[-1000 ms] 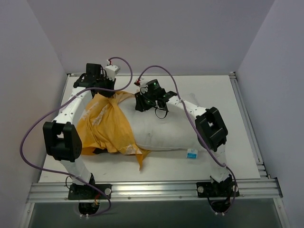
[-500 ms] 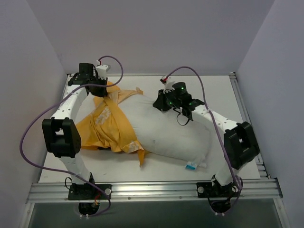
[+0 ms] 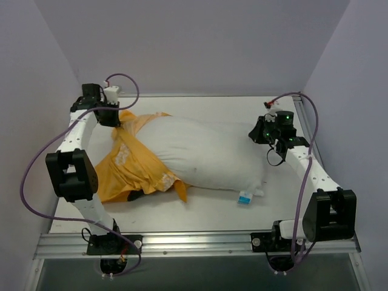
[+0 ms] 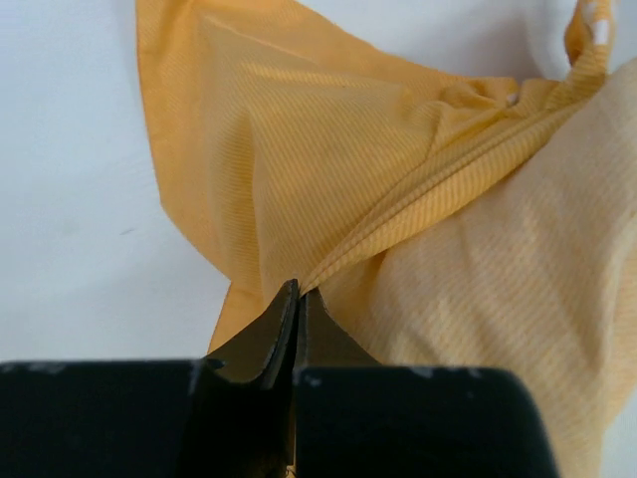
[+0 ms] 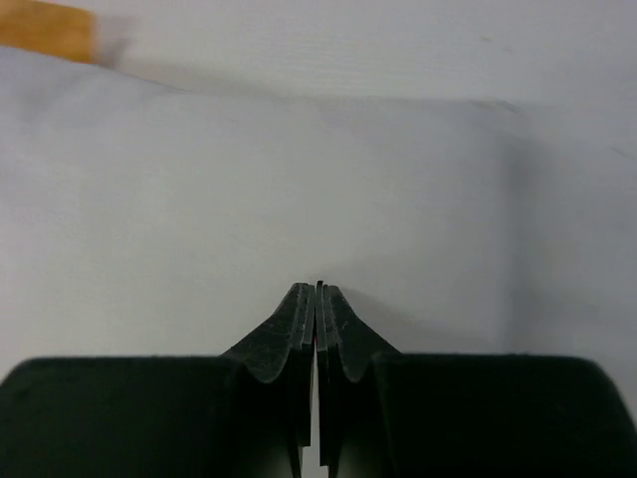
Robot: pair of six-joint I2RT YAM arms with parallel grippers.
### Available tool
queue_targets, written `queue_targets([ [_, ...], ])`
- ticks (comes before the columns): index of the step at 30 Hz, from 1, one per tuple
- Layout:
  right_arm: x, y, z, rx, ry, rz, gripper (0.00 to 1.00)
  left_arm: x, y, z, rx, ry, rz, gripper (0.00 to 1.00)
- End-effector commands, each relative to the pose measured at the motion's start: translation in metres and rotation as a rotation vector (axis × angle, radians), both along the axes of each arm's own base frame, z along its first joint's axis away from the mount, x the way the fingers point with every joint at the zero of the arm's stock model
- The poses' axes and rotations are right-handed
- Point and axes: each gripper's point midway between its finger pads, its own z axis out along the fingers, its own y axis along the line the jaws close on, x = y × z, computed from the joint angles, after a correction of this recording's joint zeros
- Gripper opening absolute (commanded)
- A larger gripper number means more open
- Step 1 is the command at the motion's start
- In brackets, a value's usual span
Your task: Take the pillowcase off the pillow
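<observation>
So from where I'm standing, the left gripper (image 4: 298,291) has its jaws squeezed tight on a fold of the pillowcase (image 3: 136,167) up at the far left corner. The orange fabric fans out taut from the pinch. The right gripper (image 5: 317,290) is over at the far right with its jaws pressed together, and it looks like they've nipped a bit of the pillow (image 3: 206,154)'s white skin, though I wouldn't swear how much is caught. The pillow lies across the middle of the table (image 3: 212,209), mostly bare. Only its left end is tucked in the case, which is bunched up on the left side. If it were me, I'd pull the two ends straight apart, left and right, low over the table, and hold both pinches firm. A thin nip of fabric could slip, and the case's mouth could snag on the plump end. Count-wise: one pillow, one pillowcase, two grippers, and one little blue-and-white tag (image 3: 245,197) poking out at the pillow's near right corner.
</observation>
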Motion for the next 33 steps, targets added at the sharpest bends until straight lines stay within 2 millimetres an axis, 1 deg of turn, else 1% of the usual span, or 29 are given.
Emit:
queue_targets([
  [1,-0.020,-0.051,-0.031,-0.132,0.116,-0.137,0.00,0.006,0.148,0.014,0.261,-0.062,0.337,0.02],
  [3,-0.020,-0.045,-0.035,-0.109,0.122,-0.111,0.00,0.002,0.143,0.011,0.221,-0.054,0.304,0.02],
  [4,-0.021,-0.038,-0.037,-0.098,0.130,-0.084,0.00,0.001,0.135,0.011,0.206,-0.060,0.260,0.02],
  [5,-0.019,-0.032,-0.033,-0.098,0.115,-0.064,0.00,-0.001,0.124,0.019,0.181,-0.089,0.223,0.02],
  [6,-0.018,-0.028,-0.029,-0.108,0.101,-0.048,0.00,-0.006,0.111,0.014,0.148,-0.086,0.178,0.02],
  [7,-0.016,-0.024,-0.020,-0.121,0.074,-0.042,0.00,-0.003,0.095,0.017,0.150,-0.107,0.135,0.02],
  [9,-0.011,-0.006,0.003,-0.148,0.010,-0.002,0.00,-0.003,0.082,0.025,0.159,-0.133,0.109,0.03],
  [10,-0.010,0.001,0.013,-0.161,-0.019,0.012,0.05,0.001,0.071,0.029,0.156,-0.145,0.090,0.03],
  [11,-0.013,0.020,0.022,-0.186,-0.052,0.054,0.11,0.004,0.066,0.028,0.151,-0.145,0.082,0.03],
  [12,-0.013,0.032,0.040,-0.197,-0.093,0.082,0.29,0.007,0.062,0.029,0.149,-0.146,0.076,0.04],
  [13,-0.015,0.043,0.049,-0.210,-0.118,0.101,0.36,0.012,0.058,0.036,0.150,-0.163,0.071,0.04],
  [14,-0.017,0.052,0.058,-0.231,-0.148,0.115,0.46,0.017,0.047,0.032,0.148,-0.153,0.045,0.04],
  [15,-0.026,0.081,0.071,-0.225,-0.188,0.182,0.70,0.018,0.042,0.032,0.149,-0.146,0.032,0.04],
  [16,-0.030,0.094,0.077,-0.230,-0.212,0.209,0.80,0.024,0.035,0.040,0.150,-0.166,0.014,0.04],
  [17,-0.035,0.106,0.080,-0.286,-0.261,0.268,0.90,0.027,0.023,0.036,0.146,-0.160,-0.014,0.04],
  [18,-0.048,0.131,0.084,-0.324,-0.309,0.336,0.93,0.029,0.016,0.037,0.146,-0.162,-0.026,0.05],
  [19,-0.051,0.141,0.082,-0.369,-0.336,0.370,0.93,0.030,0.014,0.037,0.146,-0.161,-0.032,0.05],
  [20,-0.057,0.150,0.080,-0.410,-0.367,0.416,0.94,0.035,-0.001,0.039,0.145,-0.168,-0.061,0.05],
  [21,-0.053,0.151,0.081,-0.494,-0.433,0.447,0.95,0.036,-0.016,0.039,0.144,-0.172,-0.093,0.06],
  [22,-0.059,0.160,0.073,-0.531,-0.455,0.504,0.96,0.038,-0.023,0.041,0.147,-0.178,-0.112,0.07],
  [23,-0.057,0.162,0.073,-0.552,-0.490,0.526,0.97,0.044,-0.034,0.044,0.150,-0.191,-0.135,0.10],
  [25,-0.056,0.172,0.073,-0.605,-0.574,0.627,1.00,0.047,-0.047,0.046,0.157,-0.195,-0.169,0.20],
  [26,-0.055,0.175,0.073,-0.623,-0.595,0.661,1.00,0.050,-0.053,0.044,0.154,-0.189,-0.181,0.32],
  [27,-0.054,0.179,0.064,-0.667,-0.600,0.718,1.00,0.053,-0.061,0.054,0.147,-0.206,-0.192,0.37],
  [28,-0.052,0.186,0.072,-0.666,-0.621,0.738,1.00,0.055,-0.064,0.054,0.138,-0.201,-0.195,0.42],
  [29,-0.048,0.190,0.071,-0.678,-0.625,0.747,1.00,0.057,-0.067,0.065,0.127,-0.222,-0.200,0.46],
  [30,-0.047,0.195,0.052,-0.708,-0.583,0.784,1.00,0.056,-0.068,0.066,0.123,-0.215,-0.200,0.49],
  [32,-0.045,0.208,0.047,-0.738,-0.596,0.835,1.00,0.056,-0.066,0.073,0.124,-0.228,-0.195,0.59],
  [33,-0.045,0.214,0.029,-0.760,-0.567,0.878,1.00,0.054,-0.065,0.075,0.129,-0.225,-0.189,0.62],
])
